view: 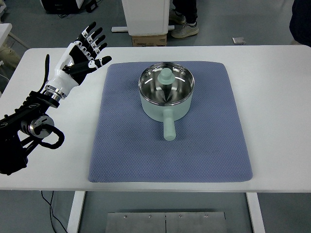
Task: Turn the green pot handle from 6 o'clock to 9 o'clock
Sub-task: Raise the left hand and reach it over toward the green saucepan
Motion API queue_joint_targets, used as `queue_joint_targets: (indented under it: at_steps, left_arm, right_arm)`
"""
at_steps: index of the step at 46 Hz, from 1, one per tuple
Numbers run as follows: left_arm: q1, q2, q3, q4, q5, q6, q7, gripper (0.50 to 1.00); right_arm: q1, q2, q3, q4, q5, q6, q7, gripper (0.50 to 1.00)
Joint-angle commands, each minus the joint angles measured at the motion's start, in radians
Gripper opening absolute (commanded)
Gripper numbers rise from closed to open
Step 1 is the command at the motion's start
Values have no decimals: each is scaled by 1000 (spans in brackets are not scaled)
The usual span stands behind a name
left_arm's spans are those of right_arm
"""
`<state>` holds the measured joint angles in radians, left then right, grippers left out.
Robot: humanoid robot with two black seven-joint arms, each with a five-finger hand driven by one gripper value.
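Green pot point(165, 94) sits mid-mat point(121, 155), centre of the bench point(277, 97), handle point(168, 127) pointing at the near edge, so rotation not started. Left hand point(86, 51) hovers near far-left corner, fingers spread, empty. Grasp and quarter-turn all remain.

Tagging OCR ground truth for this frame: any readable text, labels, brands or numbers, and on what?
No text can be read.
Cardboard box on the floor beyond the white table: a faint mark, too blurred to read.
Mint-green pot with steel interior, blue quilted mat, black-and-white left hand: no print visible.
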<state>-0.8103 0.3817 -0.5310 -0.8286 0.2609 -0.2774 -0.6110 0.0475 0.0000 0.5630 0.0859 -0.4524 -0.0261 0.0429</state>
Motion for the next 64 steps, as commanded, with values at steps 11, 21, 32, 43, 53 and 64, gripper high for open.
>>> queue_joint_targets:
  at_steps: [11, 21, 32, 43, 53, 64]
  left_arm:
    - [-35, -1, 2, 0, 130, 0, 0, 1000]
    - [-58, -1, 0, 0, 201, 0, 0, 1000]
    - [-78, -6, 2, -1, 299, -25, 0, 1000]
    - [-96, 2, 2, -53, 346, -25, 0, 1000]
    - [-106, 32, 2, -119, 377, -25, 0, 1000]
    - [-115, 45, 3, -185, 468, -23, 0, 1000]
  right_arm:
    - [0, 0, 0, 0, 0, 0, 0, 1000]
    - [0, 0, 0, 0, 0, 0, 0, 1000]
    - [0, 0, 0, 0, 0, 0, 0, 1000]
    - [0, 0, 0, 0, 0, 0, 0, 1000]
    - [0, 0, 0, 0, 0, 0, 0, 1000]
    - [0, 0, 0, 0, 0, 0, 0, 1000]
